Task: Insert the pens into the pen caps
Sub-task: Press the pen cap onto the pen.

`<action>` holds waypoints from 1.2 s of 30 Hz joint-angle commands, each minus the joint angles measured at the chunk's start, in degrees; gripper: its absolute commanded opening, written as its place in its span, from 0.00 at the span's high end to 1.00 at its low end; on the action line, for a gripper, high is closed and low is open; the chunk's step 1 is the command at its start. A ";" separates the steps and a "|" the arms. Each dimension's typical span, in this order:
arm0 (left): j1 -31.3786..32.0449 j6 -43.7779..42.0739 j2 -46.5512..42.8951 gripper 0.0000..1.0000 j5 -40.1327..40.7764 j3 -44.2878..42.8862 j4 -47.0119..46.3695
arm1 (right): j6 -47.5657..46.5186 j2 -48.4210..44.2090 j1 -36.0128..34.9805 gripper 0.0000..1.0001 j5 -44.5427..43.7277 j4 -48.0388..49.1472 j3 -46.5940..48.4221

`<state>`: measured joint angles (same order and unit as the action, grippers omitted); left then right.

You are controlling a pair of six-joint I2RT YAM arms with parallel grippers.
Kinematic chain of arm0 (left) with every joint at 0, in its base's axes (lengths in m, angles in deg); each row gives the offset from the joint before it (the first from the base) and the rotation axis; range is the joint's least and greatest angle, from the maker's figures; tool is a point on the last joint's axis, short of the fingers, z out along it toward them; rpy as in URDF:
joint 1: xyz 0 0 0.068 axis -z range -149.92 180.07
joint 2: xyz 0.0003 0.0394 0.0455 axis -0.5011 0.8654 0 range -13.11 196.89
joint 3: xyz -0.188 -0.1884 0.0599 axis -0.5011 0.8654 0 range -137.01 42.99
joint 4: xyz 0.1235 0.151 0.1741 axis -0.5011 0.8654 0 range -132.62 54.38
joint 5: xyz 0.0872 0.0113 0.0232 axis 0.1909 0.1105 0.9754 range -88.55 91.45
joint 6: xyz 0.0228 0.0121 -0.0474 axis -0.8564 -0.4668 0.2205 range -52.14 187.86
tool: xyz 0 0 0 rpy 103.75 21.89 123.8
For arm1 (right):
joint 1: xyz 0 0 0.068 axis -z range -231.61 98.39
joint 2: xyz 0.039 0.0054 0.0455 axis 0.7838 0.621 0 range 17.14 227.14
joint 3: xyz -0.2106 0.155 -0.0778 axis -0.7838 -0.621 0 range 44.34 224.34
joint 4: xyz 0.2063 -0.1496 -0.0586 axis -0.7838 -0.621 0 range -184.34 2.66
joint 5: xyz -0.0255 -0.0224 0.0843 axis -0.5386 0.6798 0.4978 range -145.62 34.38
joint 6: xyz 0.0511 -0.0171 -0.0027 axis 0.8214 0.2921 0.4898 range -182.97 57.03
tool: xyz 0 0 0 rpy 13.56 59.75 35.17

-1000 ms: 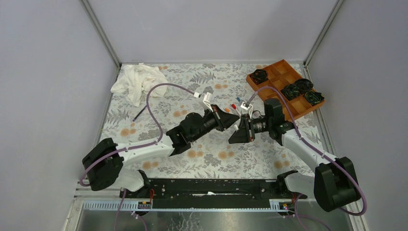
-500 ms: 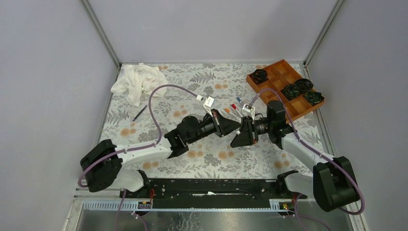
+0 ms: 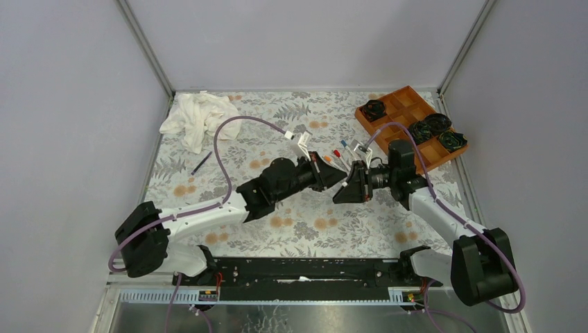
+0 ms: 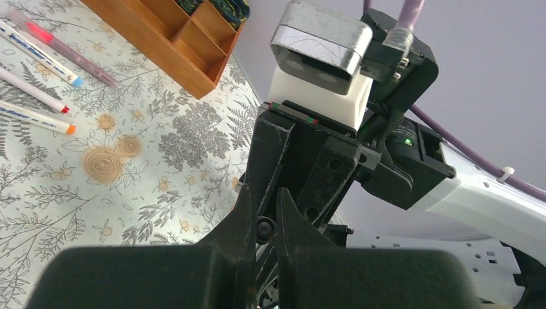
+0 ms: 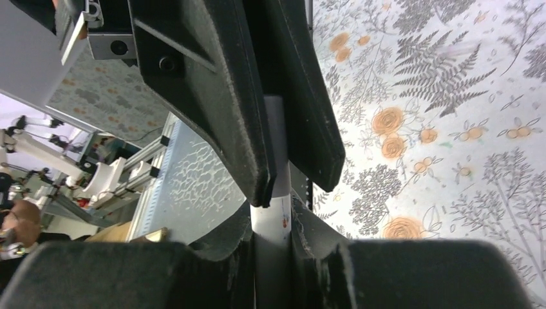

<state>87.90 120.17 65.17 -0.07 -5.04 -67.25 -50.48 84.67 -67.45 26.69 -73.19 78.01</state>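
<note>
Both arms have closed in tip to tip; my right gripper (image 5: 272,222) grasps a white pen (image 5: 275,141), left gripper (image 4: 264,193) clenched, contents unclear.

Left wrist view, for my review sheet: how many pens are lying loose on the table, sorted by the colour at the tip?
Blue-tipped pen: 1
Red-tipped pen: 1
Orange-tipped pen: 1
Pink-ended pen: 1
Total: 4
</note>
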 commanded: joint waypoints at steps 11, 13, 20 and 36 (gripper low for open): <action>2.98 5.70 -3.82 0.55 -4.57 5.90 -1.90 | -1.59 0.06 -1.46 1.00 -8.56 5.51 5.46; 2.64 6.49 -4.21 0.43 -4.00 6.58 -4.09 | -1.76 0.14 -1.68 1.00 -8.40 5.52 5.38; 2.13 6.82 -4.95 0.25 -2.81 7.86 -10.13 | -2.57 0.34 -2.16 1.00 -7.67 4.97 5.18; -3.09 -17.15 -21.87 0.12 12.38 12.62 16.34 | -15.10 6.54 2.53 0.90 -47.69 -13.10 10.62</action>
<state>86.45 111.76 45.07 5.19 6.78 -60.60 -59.68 87.62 -66.35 -0.74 -80.03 84.80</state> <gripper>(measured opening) 0.877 0.215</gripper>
